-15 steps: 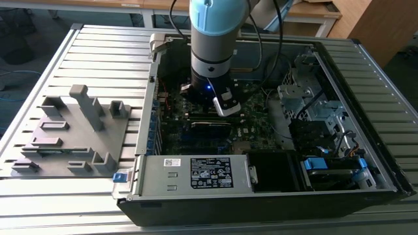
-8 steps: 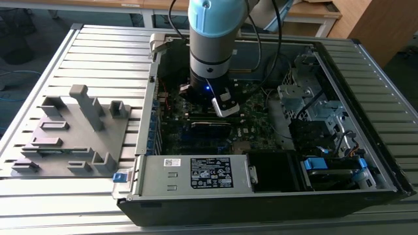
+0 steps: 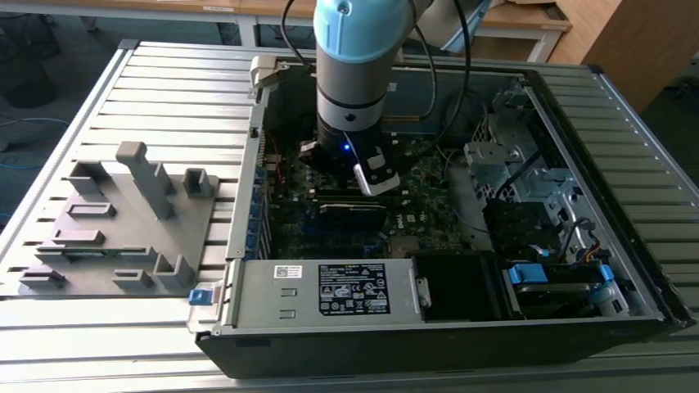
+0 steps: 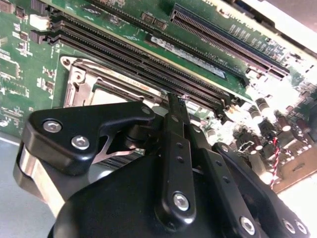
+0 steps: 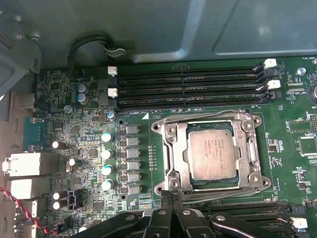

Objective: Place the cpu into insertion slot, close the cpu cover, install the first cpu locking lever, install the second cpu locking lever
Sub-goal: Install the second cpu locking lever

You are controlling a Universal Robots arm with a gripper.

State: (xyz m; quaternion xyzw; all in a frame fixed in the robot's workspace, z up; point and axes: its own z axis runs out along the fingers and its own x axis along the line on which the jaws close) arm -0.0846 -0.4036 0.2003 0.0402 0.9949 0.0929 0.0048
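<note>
Robot arm reaching down into an open computer case on a slatted metal table.

Seen in the first wrist view: cpu lying flat in the insertion slot, with the cpu cover closed down around it as a silvery frame. Gripper just beside the socket's edge, fingers drawn together to a narrow tip, clamped on nothing visible. Long black memory slots just beyond the socket. Grey moulded fixture at the exterior view's left, well apart from the case.
</note>
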